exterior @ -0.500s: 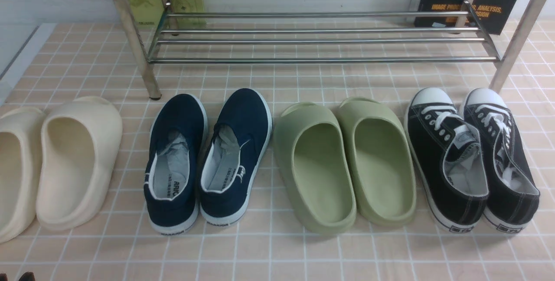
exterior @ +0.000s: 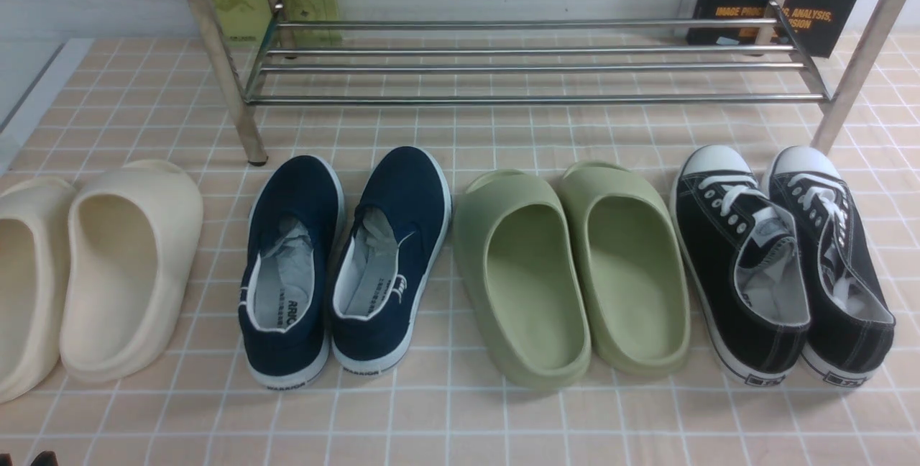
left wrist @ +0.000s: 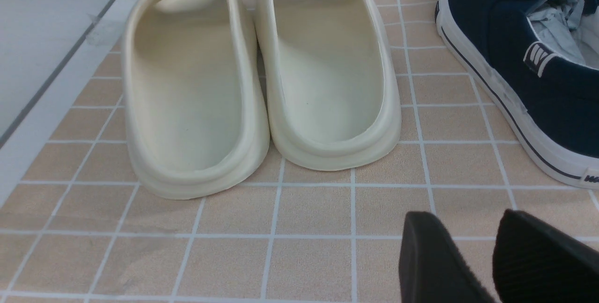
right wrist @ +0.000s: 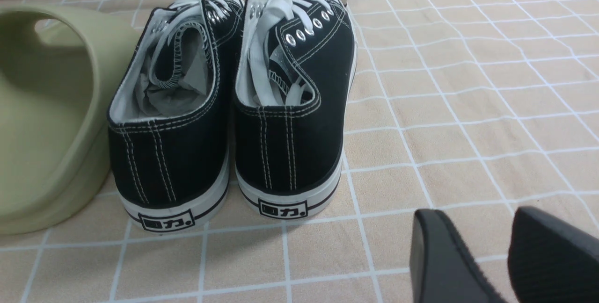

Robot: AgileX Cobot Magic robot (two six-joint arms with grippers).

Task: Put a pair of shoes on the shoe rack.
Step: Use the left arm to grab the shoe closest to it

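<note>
Navy shoes (exterior: 388, 200) sit heels-first ahead and slightly right of the left gripper (left wrist: 468, 223), the rack (exterior: 532, 99) beyond them. It and the right gripper (right wrist: 475, 221) are part-spread, empty. Best to pinch one heel collar squarely, clear of the cream slides (left wrist: 327, 74).

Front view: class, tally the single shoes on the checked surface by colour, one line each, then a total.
Cream foam slides: 2
Navy-blue canvas slip-on sneakers: 2
Green foam slides: 2
Black lace-up canvas sneakers with white toe caps: 2
Total: 8 shoes
</note>
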